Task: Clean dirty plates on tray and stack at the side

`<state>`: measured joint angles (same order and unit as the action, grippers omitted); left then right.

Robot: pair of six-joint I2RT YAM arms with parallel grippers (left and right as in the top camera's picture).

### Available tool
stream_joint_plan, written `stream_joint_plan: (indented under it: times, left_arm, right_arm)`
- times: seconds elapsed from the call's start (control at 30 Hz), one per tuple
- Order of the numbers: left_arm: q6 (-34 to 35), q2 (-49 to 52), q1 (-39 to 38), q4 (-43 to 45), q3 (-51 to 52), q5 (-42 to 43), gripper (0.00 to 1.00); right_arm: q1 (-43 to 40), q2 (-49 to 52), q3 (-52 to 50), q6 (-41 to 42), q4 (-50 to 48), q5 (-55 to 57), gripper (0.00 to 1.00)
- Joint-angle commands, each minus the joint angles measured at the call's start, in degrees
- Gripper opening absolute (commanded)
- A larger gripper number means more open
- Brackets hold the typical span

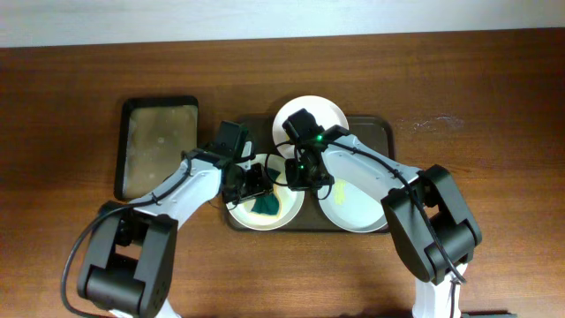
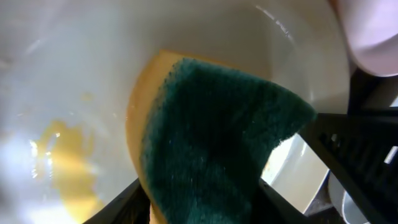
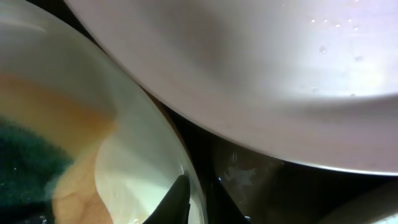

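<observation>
Three white plates lie on the dark brown tray (image 1: 381, 129): a back one (image 1: 325, 113), a right one (image 1: 357, 210) and a front-left one (image 1: 250, 219). My left gripper (image 1: 256, 183) is closing on a green and yellow sponge (image 1: 265, 205) and presses it onto the front-left plate (image 2: 74, 68). A yellow smear (image 2: 62, 155) lies beside the sponge (image 2: 217, 137). My right gripper (image 1: 298, 173) is shut on that plate's right rim. In the right wrist view its fingers (image 3: 196, 200) straddle the rim (image 3: 140, 165), with the back plate (image 3: 249, 68) above.
A smaller black tray with a beige bottom (image 1: 159, 146) lies left of the brown tray. The wooden table (image 1: 494, 106) extends on all sides. A pale wall strip runs along the far edge.
</observation>
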<state>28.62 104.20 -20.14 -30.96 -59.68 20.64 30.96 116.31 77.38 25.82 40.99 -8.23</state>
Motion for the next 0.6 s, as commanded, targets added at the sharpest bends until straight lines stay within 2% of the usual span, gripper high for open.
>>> stream_joint_plan:
  times: [0.0,0.07,0.13,0.37,0.57]
  left_arm:
    - [-3.0,2.0,-0.3,-0.8,0.6,-1.4,0.36]
    - [-3.0,2.0,-0.3,-1.0,0.6,-4.2,0.21]
    - [-3.0,2.0,-0.3,-1.7,0.6,-9.6,0.01]
    - [-3.0,2.0,-0.3,-7.5,0.6,-31.3,0.0]
    - [-3.0,1.4,-0.3,-11.8,-1.5,-45.1,0.0]
  right_arm:
    - [0.2,1.5,-1.6,0.4,-0.1,1.2,0.12]
    - [0.2,1.5,-1.6,0.4,-0.1,1.2,0.12]
    - [0.2,1.5,-1.6,0.4,0.0,1.2,0.12]
    - [0.2,1.5,-1.6,0.0,0.0,1.4,0.12]
    - [0.2,1.5,-1.6,0.0,0.0,1.4,0.12]
